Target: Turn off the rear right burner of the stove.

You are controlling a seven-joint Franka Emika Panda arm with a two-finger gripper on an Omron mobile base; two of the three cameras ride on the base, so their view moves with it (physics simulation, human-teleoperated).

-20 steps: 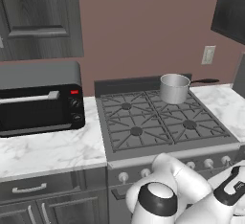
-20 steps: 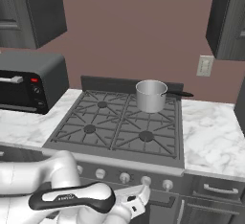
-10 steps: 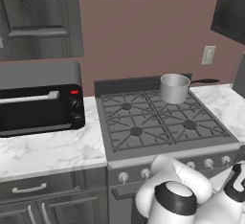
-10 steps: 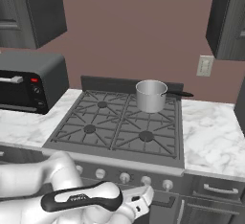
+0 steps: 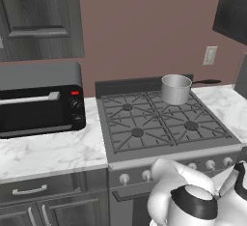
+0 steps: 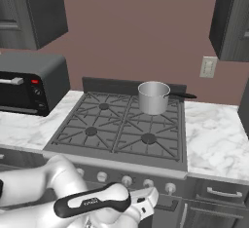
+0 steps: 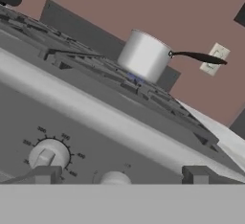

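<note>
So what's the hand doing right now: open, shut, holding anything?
Hand: open and empty, its fingertips spread wide in front of the stove knobs.

Left base view looks forward and down from behind the arm's left side at the stove (image 5: 164,123). Right base view does the same from the right side; both share the grate top, steel saucepan (image 6: 153,97) and toaster oven (image 5: 41,99). Hand view sits low and very near the stove front, tilted, facing up past a knob (image 7: 48,155) toward the saucepan.
</note>
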